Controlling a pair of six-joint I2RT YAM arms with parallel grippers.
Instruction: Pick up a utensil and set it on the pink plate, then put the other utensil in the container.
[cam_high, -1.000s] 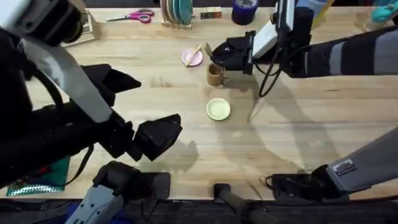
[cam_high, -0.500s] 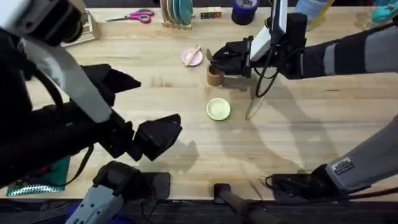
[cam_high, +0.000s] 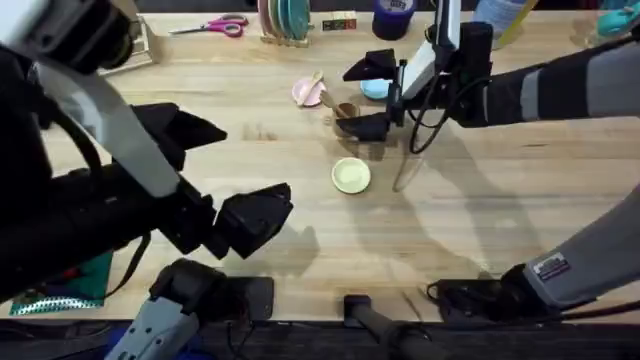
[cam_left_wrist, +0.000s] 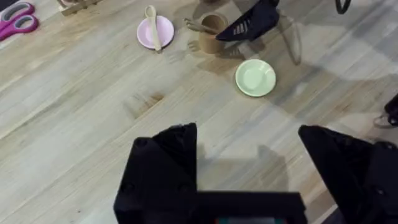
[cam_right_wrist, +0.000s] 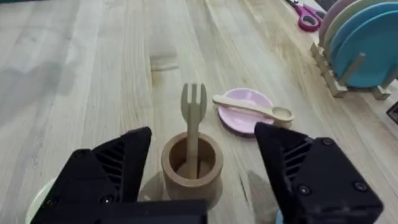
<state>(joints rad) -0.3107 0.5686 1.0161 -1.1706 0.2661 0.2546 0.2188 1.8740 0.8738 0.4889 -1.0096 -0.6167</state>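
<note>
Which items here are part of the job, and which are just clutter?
Job: wooden spoon lying on the pink plate; wooden fork standing in the brown cup.
Clutter: yellow-green plate, light blue plate, scissors, plate rack.

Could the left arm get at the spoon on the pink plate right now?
Probably yes. The spoon lies exposed across the pink plate, with bare table between it and the open left pincer. The right pincer sits by the cup, beside that path.

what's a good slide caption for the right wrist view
Open right gripper above the wooden cup with the fork standing inside, spoon resting across the pink plate.
</note>
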